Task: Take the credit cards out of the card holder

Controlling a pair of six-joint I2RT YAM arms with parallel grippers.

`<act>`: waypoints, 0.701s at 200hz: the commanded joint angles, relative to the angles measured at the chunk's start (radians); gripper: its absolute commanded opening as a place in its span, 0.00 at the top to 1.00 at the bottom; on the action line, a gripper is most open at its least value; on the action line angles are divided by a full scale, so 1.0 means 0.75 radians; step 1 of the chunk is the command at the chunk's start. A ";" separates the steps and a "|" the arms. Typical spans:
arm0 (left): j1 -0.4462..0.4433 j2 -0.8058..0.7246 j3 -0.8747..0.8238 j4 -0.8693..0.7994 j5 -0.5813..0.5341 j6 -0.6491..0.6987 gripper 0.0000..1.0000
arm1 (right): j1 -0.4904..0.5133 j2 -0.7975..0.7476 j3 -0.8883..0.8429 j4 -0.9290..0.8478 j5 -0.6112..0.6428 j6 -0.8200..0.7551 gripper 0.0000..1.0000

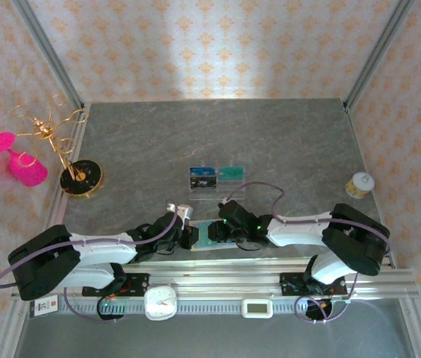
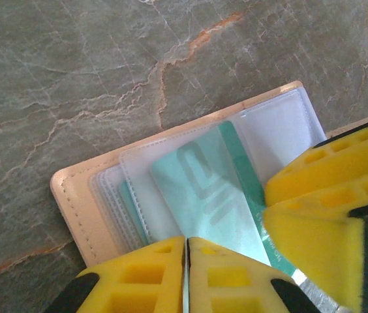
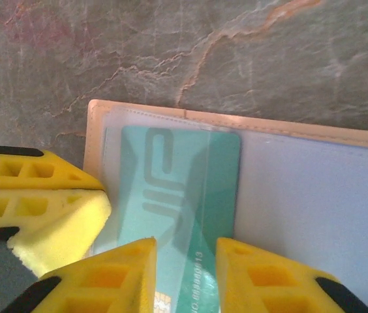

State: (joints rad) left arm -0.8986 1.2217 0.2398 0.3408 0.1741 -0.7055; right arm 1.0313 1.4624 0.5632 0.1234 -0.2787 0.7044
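Right gripper (image 3: 186, 248): fingers apart, straddling the near end of the teal credit card (image 3: 177, 182); no squeeze on it can be seen.
Left gripper (image 2: 186, 246): fingers pressed together, with a thin pale sheet of the card holder's sleeve caught in the slit.
Teal credit card: its far end sits in a clear sleeve of the card holder (image 2: 73, 195).
Card holder: one, lying open on the table (image 1: 285, 142) near the front edge, between the two wrists.
Arms: two, both stretched low and inward from their bases, tips meeting over the holder.
Cards counted: one teal in the front sleeve, a teal sliver in a sleeve behind it, and three farther out mid-table, a blue card (image 1: 204, 177) with a black card in front of it, and a teal card (image 1: 231, 173) beside them.
Surroundings: one gold rack (image 1: 81, 179) with pink glasses (image 1: 18, 160) at the left edge, and one small jar (image 1: 360, 184) at the right.
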 commanded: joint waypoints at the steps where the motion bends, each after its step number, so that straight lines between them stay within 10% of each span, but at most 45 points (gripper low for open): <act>1: 0.006 -0.036 -0.007 -0.059 -0.033 0.034 0.88 | 0.012 -0.079 0.030 -0.075 0.094 -0.034 0.67; 140: -0.001 0.162 0.014 0.008 -0.011 0.041 1.00 | -0.031 0.029 -0.033 -0.056 0.072 0.018 0.72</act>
State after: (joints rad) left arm -0.9146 1.3148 0.2985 0.3691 0.1814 -0.6804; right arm 1.0168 1.4807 0.5602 0.1425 -0.2993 0.6926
